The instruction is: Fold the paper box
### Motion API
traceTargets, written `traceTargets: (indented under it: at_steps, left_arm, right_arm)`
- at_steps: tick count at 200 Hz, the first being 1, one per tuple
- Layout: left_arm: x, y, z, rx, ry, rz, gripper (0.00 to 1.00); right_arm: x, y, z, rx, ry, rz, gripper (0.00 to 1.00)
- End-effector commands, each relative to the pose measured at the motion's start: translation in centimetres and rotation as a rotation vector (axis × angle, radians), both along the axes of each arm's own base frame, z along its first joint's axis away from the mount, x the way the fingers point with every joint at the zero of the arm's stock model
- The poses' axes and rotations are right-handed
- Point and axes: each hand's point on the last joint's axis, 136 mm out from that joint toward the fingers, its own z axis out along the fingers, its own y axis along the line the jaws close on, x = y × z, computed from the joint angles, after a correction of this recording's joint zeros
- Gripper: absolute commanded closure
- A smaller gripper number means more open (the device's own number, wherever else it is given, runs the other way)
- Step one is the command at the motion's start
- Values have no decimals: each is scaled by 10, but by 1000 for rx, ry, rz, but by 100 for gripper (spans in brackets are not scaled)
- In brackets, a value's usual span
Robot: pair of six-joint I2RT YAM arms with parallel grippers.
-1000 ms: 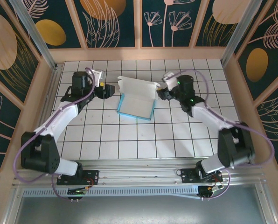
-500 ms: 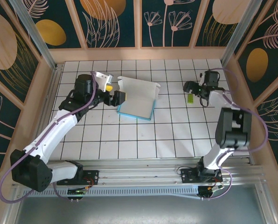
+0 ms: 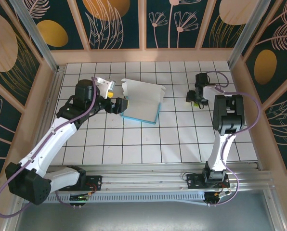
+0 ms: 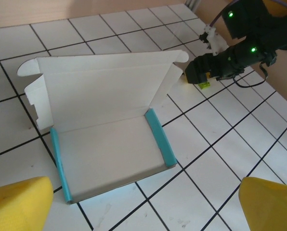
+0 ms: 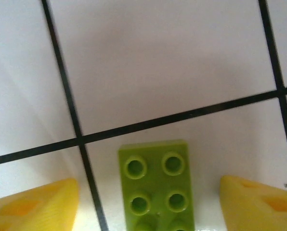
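**Asker:** Where is the paper box?

**Describer:** The paper box [image 3: 142, 107] lies on the white tiled worktop [image 3: 134, 139], left of centre and toward the far side. It is open. The shallow tray lies flat with its white inside facing up and a turquoise wall along each short side. The lid flap [image 4: 105, 89] stands up from the far edge, its white face toward the arms.

**Asker:** And the left hand?

**Describer:** The left hand [image 3: 120, 104] is held high, just beside the box's left edge. It does not touch the card. Its wrist camera looks across the tray, and two yellow fingertips [image 4: 18, 204] sit in the bottom corners of that view. They are spread wide with nothing between them (this hand has hold of nothing).

**Asker:** What about the right hand?

**Describer:** The right hand [image 3: 194, 98] is well apart from the box, off to its right, pointing down at the worktop. Its wrist camera shows a small green brick [image 5: 155, 192] with round studs lying on a tile, between two yellow fingers [image 5: 32, 207]. A strip of bare white tile shows on each side of the brick, so the fingers stand apart and are not gripping it. In the left wrist view the same brick is a green speck just beneath the black hand.
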Motion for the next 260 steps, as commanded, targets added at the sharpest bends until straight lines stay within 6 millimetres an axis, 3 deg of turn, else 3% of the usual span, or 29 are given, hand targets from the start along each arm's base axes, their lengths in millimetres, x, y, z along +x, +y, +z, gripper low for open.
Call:
traceTargets:
  at_steps: [1, 38, 52, 72, 103, 121, 134, 150, 164, 186, 206, 222, 260]
  left_arm:
    - [-4, 6, -6, 36, 14, 17, 1]
    - [-2, 8, -1, 22, 7, 47, 1]
    - [-1, 9, 4, 8, -2, 59, 1]
    - [3, 17, 7, 2, -2, 122, 2]
    - [11, 34, 5, 19, 43, 247, 1]
    - [15, 46, 5, 10, 64, 314, 1]
    - [20, 61, 8, -3, 79, 383, 1]
    - [25, 83, 12, -32, 92, 471, 1]
    - [28, 104, 15, -44, 100, 564, 1]
    - [28, 119, 19, -33, 105, 637, 2]
    - [25, 124, 23, -33, 96, 659, 1]
    - [21, 128, 27, -34, 75, 677, 1]
    - [16, 126, 28, -20, 46, 638, 1]
  right_arm:
    - [-11, -3, -7, -5, 48, -28, 34]
    - [-28, 0, -21, 27, 81, -33, 49]
    - [-28, 0, -16, 39, 69, -31, 60]
    - [-24, 1, 9, 49, -5, -29, 72]
    - [-28, 15, 80, 91, -170, -24, 78]
    - [-41, 38, 131, 125, -277, 7, 79]
    - [-56, 69, 173, 171, -371, 56, 79]
    - [-79, 126, 218, 225, -498, 189, 80]
    - [-98, 183, 235, 243, -552, 336, 81]
    - [-116, 260, 221, 159, -524, 604, 81]
    - [-121, 306, 188, -22, -480, 818, 82]
    - [-115, 323, 157, -82, -441, 911, 83]
    - [-81, 337, 94, -163, -355, 982, 83]
